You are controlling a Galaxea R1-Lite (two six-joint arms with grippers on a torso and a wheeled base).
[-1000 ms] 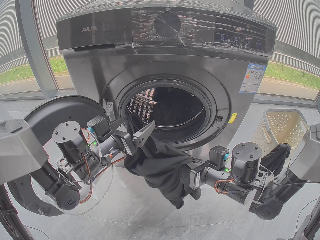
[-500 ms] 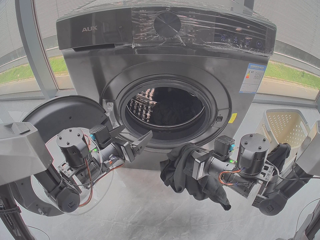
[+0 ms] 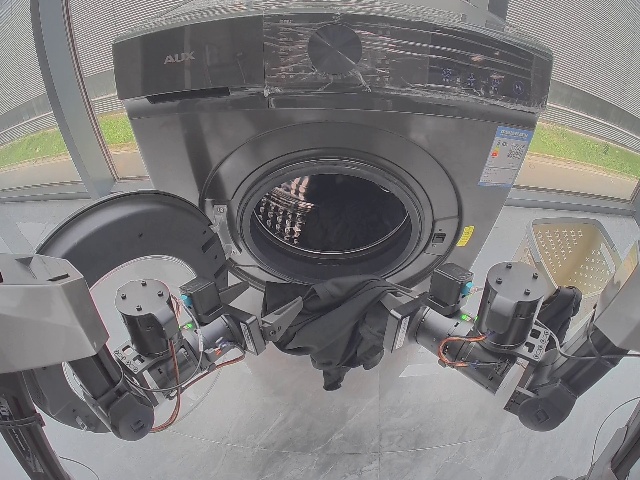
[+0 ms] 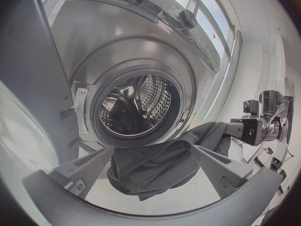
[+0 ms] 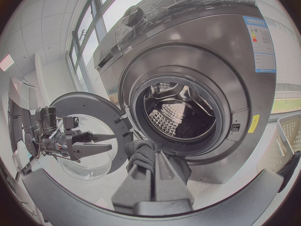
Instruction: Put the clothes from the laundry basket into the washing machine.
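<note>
**ITEM:** dark garment [image 3: 333, 321], 1 pc, black/charcoal, soft-looking fabric.

**LOC:** Hangs in air betw. the two grippers, just below and in front of drum mouth [image 3: 330, 218] of washing machine [image 3: 333, 135]. Top edge is near the mouth's lower lip; can't tell if touching. Not yet inside. Tail droops below right gripper toward floor [image 3: 300, 421], clear of it.

**R GRIPPER:** right gripper [image 5: 153, 156] clenched on a bunched fold at one end of garment. Cloth wads over and ahead of its fingertips.

**L GRIPPER:** left gripper [image 4: 150, 149] released, fingers spread wide. Garment's other end sags in the gap betw. them, not pinched.

**HANDLING (est.):** Light, fully limp, no shape of its own. Drapes and swings. Prob. not slippery, not fragile. One pinch carries it, but loose parts trail and may snag on the lip or hang out of the mouth.

**GRASP PT (est.):** Thick bunched fold, as now held. A 2nd hold for left gripper would be the sagging end right betw. its fingers, to lift tail over lip.

**ALSO:** door [image 3: 127, 235] swung open, behind left gripper. Laundry basket [image 3: 567, 248] behind right gripper, w/ second dark piece [image 3: 557, 315] over its rim.
</note>
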